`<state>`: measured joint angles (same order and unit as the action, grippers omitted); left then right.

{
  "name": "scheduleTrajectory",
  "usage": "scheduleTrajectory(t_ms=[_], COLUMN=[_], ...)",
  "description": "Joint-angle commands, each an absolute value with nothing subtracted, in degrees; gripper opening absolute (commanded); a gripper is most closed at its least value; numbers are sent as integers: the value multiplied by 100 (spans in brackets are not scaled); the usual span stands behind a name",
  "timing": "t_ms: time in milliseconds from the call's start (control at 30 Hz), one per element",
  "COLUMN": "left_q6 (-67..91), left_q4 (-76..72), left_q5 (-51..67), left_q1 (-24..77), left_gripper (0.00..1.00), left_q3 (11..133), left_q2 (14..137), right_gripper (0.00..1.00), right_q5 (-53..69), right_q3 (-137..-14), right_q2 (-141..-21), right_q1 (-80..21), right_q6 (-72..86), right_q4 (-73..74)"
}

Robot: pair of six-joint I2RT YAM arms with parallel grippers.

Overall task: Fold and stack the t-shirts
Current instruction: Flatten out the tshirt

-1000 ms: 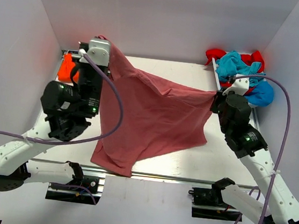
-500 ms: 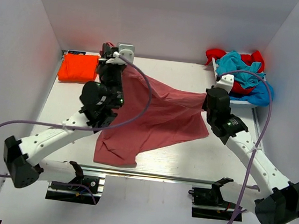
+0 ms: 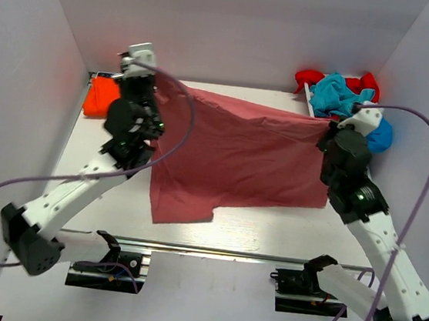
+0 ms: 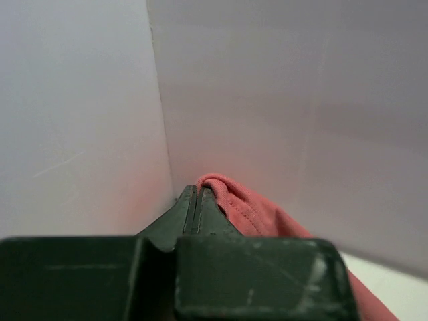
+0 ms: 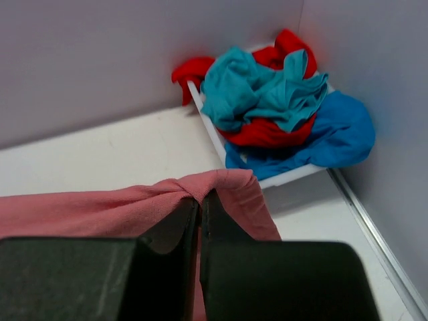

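Observation:
The dusty pink-red t-shirt [image 3: 239, 152] hangs stretched between my two grippers above the table. My left gripper [image 3: 155, 84] is shut on its left top corner near the back wall; the cloth [image 4: 251, 210] bunches beside the closed jaws [image 4: 195, 194]. My right gripper [image 3: 327, 125] is shut on the right top corner [image 5: 221, 184]. A folded orange t-shirt [image 3: 96, 97] lies at the back left, partly hidden by the left arm. Red, teal and blue t-shirts [image 3: 342, 94] are piled at the back right; they also show in the right wrist view [image 5: 274, 100].
The pile sits in a white tray [image 5: 207, 127] against the right wall. White walls close in the back and both sides. A metal rail [image 3: 212, 249] runs along the table's near edge.
Both grippers moved apart and back, pulling the pink-red shirt taut and spread wide. Its lower edge lifted away from the front rail.

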<state>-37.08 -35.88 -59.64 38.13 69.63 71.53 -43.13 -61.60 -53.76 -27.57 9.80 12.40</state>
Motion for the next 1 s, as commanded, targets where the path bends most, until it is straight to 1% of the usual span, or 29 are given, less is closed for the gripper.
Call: scheduleTrajectory(t_ms=[0, 33, 133, 167, 267, 433, 700, 867, 900, 967], left_q6=[-2488, -2383, -2163, -2162, -1636, -1380, -748, -493, -492, -404], left_q4=[-2893, -2578, -2068, -1944, -1171, -302, 940, 1712, 1775, 1828], left_q5=[-6003, -6003, -5766, -5766, -5511, -5151, -3833, -3052, -2998, -2997], left_q1=[3806, 3806, 3806, 3806, 3806, 3858, 3806, 3806, 3806, 3806], left_gripper=[0, 0, 0, 0, 0, 0, 0, 0, 0, 0], left_q3=[7313, 7313, 7365, 7365, 7768, 8243, 9544, 10703, 10975, 11118], left_q2=[6127, 5865, 5582, 5442, 5301, 5036, 4685, 4693, 4693, 4693], right_gripper=[0, 0, 0, 0, 0, 0, 0, 0, 0, 0], right_q5=[-4474, -4343, -4035, -3704, -3254, -2628, -1566, -950, -854, -818], right_q3=[-6530, -6617, -6820, -6968, -7136, -7469, -8532, -8684, -8684, -8675], right_q2=[-4949, -4757, -4554, -4501, -4351, -4096, -4052, -3736, -3640, -3394], right_q1=[-2733, -2733, -2725, -2733, -2742, -2751, -2733, -2733, -2733, -2733], right_q6=[853, 818, 826, 835, 914, 923, 852, 966, 993, 1046], right_q4=[1107, 1125, 1318, 1423, 1529, 1599, 2056, 2136, 2136, 2136])
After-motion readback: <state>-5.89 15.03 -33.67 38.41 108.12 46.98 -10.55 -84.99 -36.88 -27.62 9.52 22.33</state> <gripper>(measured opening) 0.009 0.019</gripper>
